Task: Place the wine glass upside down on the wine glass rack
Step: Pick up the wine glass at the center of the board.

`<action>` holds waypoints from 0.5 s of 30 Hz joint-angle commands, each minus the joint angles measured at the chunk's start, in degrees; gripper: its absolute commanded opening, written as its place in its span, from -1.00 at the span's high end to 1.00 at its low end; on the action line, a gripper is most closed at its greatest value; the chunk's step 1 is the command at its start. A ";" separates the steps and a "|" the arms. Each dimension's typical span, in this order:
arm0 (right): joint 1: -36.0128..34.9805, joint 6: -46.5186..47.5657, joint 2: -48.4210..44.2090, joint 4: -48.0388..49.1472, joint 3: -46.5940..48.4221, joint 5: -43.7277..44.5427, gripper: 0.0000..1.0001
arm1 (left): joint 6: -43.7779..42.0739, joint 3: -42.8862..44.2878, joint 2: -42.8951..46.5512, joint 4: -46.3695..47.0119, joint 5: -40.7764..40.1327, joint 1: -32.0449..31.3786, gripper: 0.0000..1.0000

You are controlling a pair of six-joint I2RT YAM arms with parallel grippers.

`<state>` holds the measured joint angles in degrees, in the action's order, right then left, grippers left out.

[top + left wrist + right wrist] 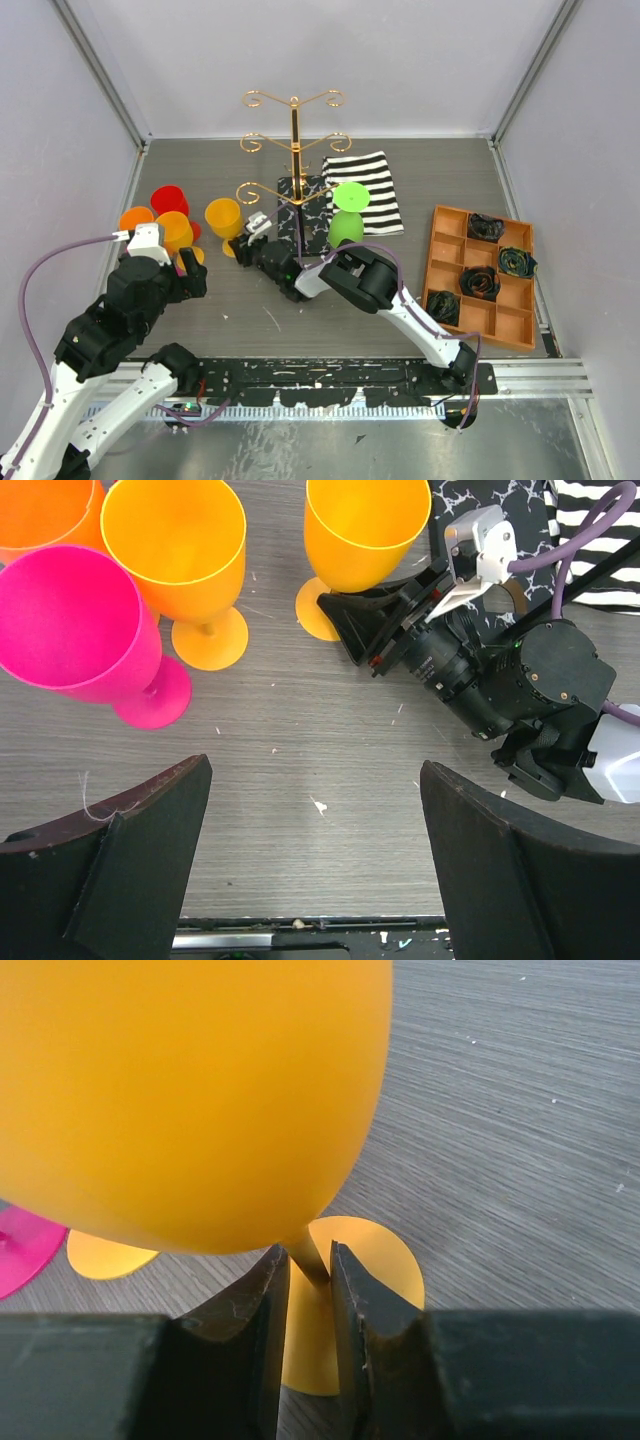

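Observation:
The yellow-orange wine glass [222,215] [370,520] [190,1090] stands upright on the table, left of the wine glass rack [295,130], a gold wire stand on a black marbled base. My right gripper [240,244] [345,630] [310,1260] lies low with its jaws narrowly either side of the glass's stem. The stem rests against the right finger, and a slim gap shows at the left one. My left gripper [192,278] [315,770] hovers wide open over bare table, nothing between its fingers. A green glass [348,215] hangs upside down on the rack.
A pink glass [70,615] and two orange glasses [175,545] stand close on the left, with a red one [168,198] behind. A striped cloth [365,190] lies right of the rack. An orange compartment tray [448,262] sits at the right.

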<state>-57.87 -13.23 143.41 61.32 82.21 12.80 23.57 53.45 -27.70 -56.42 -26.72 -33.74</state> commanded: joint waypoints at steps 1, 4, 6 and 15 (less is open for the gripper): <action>0.39 1.64 -0.75 5.00 -1.26 -2.89 0.52 | -0.72 -0.52 0.98 1.73 -0.62 0.34 -0.85; 0.36 1.99 -0.83 6.15 -2.28 -3.81 0.70 | -0.72 -0.54 1.07 1.68 -0.62 0.45 -0.85; 0.33 2.30 -0.96 7.87 -3.22 -4.42 0.77 | -0.72 -0.52 1.11 1.67 -0.66 0.43 -0.85; -0.80 7.07 -2.59 9.61 -6.26 -3.43 0.87 | -0.72 -0.53 1.07 1.75 -0.53 0.58 -0.85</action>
<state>-57.93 -9.26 143.39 69.38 77.78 8.86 23.57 53.45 -27.16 -56.42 -26.72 -33.52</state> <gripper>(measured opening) 0.166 0.926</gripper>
